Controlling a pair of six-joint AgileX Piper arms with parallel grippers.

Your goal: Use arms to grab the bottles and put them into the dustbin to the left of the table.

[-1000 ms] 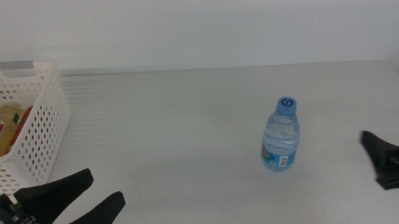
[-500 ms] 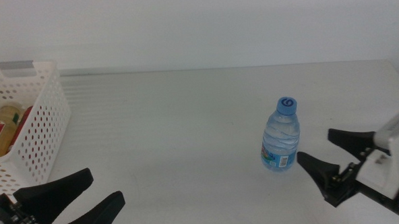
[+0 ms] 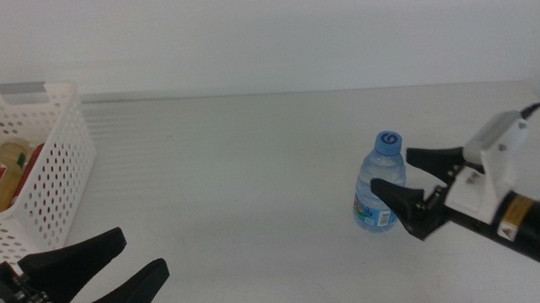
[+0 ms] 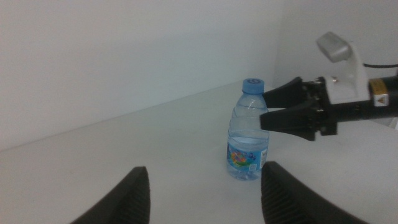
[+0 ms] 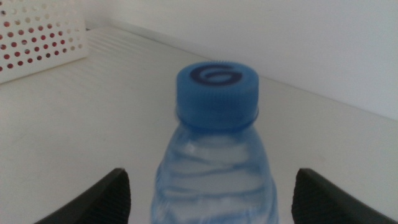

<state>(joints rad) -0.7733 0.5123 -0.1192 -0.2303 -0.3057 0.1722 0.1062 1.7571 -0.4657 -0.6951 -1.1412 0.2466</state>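
Clear plastic, the water bottle (image 3: 379, 185) stands upright on the bench (image 3: 253, 170), between my right gripper's (image 3: 402, 182) wide-open jaws. It looks light, smooth and squashy; I'd hold its middle. My left gripper (image 3: 120, 268) waits, open.

Bright, even, diffuse light; near-white wash over table (image 3: 252, 161). Faint soft shadows only. Slight softness in middle view. Close water bottle (image 5: 214, 155) mildly blurred.
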